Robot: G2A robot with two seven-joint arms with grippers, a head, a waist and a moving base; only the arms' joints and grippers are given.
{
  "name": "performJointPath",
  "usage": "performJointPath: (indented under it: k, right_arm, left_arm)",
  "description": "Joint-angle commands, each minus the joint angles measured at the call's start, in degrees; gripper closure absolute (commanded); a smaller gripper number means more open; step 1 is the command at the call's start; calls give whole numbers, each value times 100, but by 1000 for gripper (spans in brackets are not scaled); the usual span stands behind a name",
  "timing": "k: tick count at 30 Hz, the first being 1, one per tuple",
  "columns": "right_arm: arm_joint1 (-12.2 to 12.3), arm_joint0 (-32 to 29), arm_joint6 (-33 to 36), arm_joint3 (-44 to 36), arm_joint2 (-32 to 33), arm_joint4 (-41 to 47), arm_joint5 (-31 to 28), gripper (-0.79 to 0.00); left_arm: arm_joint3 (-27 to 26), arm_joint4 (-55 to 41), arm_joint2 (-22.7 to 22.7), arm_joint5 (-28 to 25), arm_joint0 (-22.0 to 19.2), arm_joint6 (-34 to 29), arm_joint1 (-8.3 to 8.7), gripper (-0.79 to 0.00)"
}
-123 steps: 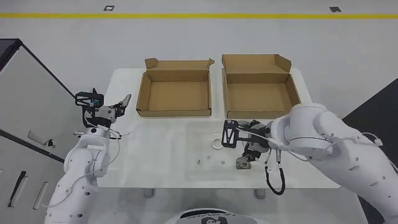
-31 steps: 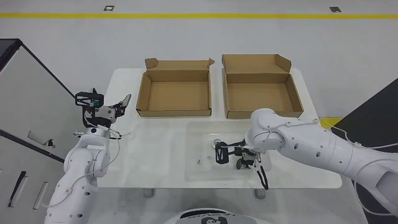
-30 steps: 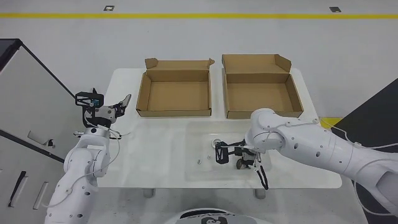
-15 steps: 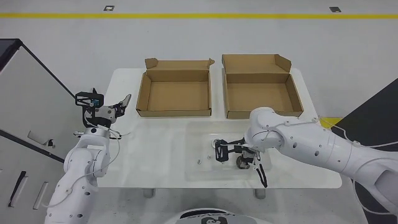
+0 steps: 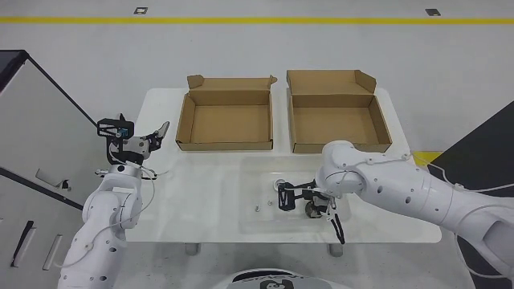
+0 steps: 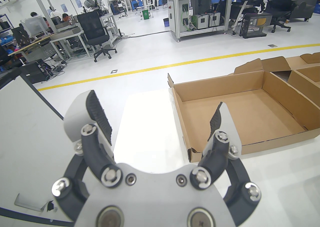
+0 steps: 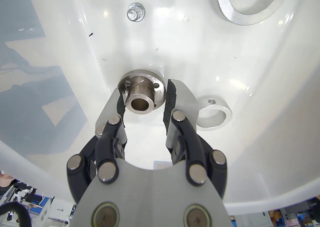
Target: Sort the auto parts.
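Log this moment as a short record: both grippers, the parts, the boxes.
left gripper: open, holding nothing, beside the left box
right gripper: around the flanged hub on the white tray
other parts on tray: large ring, small ring, bolt
boxes: left box and right box, both empty
sorted so far: nothing

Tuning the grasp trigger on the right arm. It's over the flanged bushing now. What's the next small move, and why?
Probably close the jaws. The right gripper straddles the flanged bushing, which sits flange-down in the white tray; one pad meets the hub, the other leaves a gap. No lift before it grips.
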Motion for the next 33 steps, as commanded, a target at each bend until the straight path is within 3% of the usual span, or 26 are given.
performJointPath:
  k: [1, 4, 7, 20, 33]
  right_arm:
    - [-9, -10, 9, 10, 0, -6, 8, -262]
    - [-24, -21, 29, 21, 0, -8, 29, -219]
    - [-38, -14, 47, 35, 0, 7, 47, 0]
    - [146, 476, 284, -448, 340, 690, 285, 0]
    - [866, 978, 847, -1698, 1422, 1573, 848, 0]
  left_arm:
    - [0, 0, 0, 0, 0, 0, 0, -785]
    - [0, 0, 0, 0, 0, 0, 0, -785]
    - [0, 0, 0, 0, 0, 0, 0, -785]
    - [0, 0, 0, 0, 0, 0, 0, -785]
    - [0, 0, 0, 0, 0, 0, 0, -785]
